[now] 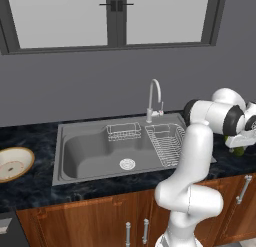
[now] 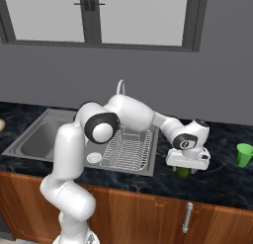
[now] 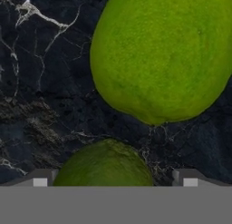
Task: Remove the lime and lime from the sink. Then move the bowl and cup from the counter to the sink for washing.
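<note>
Gripper (image 3: 115, 178) is spread wide, holding nothing, low over the counter (image 2: 217, 179) to the right of the sink (image 1: 90, 146). In the hand view the darker lime (image 3: 105, 166) lies between the two fingertips (image 3: 41, 178) at 6 o'clock; whether it touches them I can't tell. The brighter lime (image 3: 163, 55) lies on the black stone at 1 o'clock from it, close by, with a strip of counter between them. In the right base view a bit of green lime (image 2: 183, 172) shows directly under the hand. Cup (image 2: 243, 154) stands upright on the counter at 3 o'clock from the hand, well apart. Bowl (image 1: 14, 162) lies on the counter left of the sink, at 9 o'clock in the left base view.
</note>
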